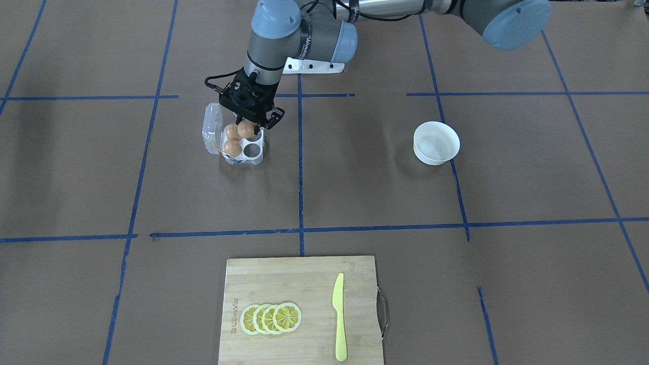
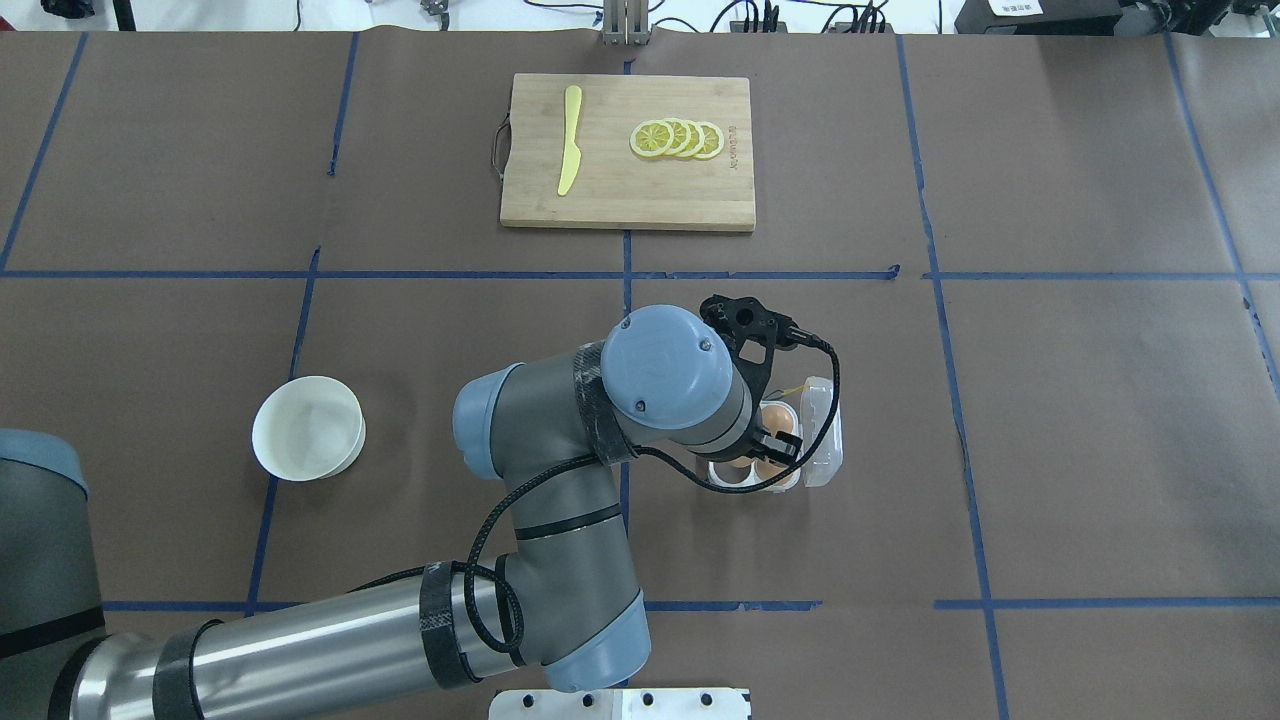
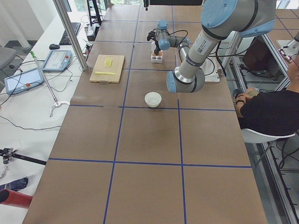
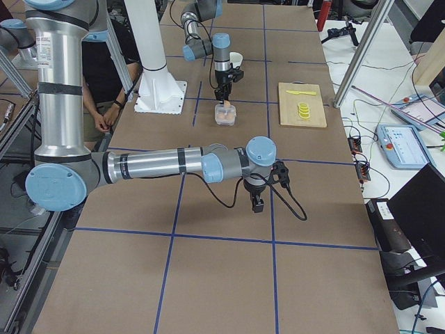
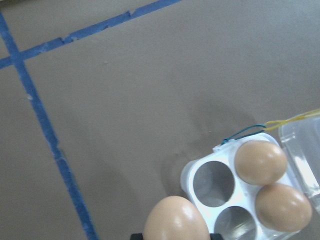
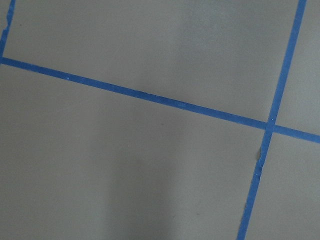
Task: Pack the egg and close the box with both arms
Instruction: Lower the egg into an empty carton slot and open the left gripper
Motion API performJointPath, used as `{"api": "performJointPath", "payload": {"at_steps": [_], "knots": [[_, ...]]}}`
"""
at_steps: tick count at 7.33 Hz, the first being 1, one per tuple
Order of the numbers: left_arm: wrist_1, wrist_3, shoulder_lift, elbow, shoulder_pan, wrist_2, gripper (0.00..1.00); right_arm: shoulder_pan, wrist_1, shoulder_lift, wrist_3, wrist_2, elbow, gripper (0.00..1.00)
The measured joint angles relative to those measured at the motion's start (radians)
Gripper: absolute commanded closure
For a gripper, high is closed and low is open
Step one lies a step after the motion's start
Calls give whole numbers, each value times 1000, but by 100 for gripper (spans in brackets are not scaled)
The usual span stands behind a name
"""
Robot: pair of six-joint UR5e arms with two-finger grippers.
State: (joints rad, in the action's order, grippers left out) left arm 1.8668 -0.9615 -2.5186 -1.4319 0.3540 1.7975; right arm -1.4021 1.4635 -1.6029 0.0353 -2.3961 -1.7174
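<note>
The table [image 1: 507, 167] is covered in brown paper and marked into squares by blue tape lines [image 1: 300, 177]. The box [image 1: 244, 153] stands on the robot's right half of the surface, with its clear lid [image 1: 213, 129] folded open to the side. Two other eggs [image 1: 232, 147] are seated in the two holes next to the lid, and the remaining two holes are unfilled. The egg [image 1: 246, 130] is clamped between the fingers of the left gripper [image 1: 249, 122] and held just above the box, on the side towards the robot's base. The right gripper [image 4: 257, 203] is seen only from a side camera, low over bare paper and well apart from the box; whether it is open or closed cannot be told. A white bowl [image 1: 431, 157] is noted on the robot's left half. A wooden cutting board [image 1: 304, 284] lies at the far edge, bearing overlapped lemon slices [image 1: 271, 318] and a yellow knife [image 1: 338, 317]. A seated person [image 3: 273, 112] is observed beside the table, and tablets [image 3: 57, 59] lie on a white bench [image 3: 28, 107] opposite.
</note>
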Motion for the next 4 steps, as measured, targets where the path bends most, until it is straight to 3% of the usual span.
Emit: {"api": "performJointPath", "payload": {"at_steps": [1,4], "knots": [[0,1,0,1,-1,-1,9,0,0,-2,0,0,0,0],[0,3,0,7,-2,-1,8,0,0,-7,0,0,0,0]]}}
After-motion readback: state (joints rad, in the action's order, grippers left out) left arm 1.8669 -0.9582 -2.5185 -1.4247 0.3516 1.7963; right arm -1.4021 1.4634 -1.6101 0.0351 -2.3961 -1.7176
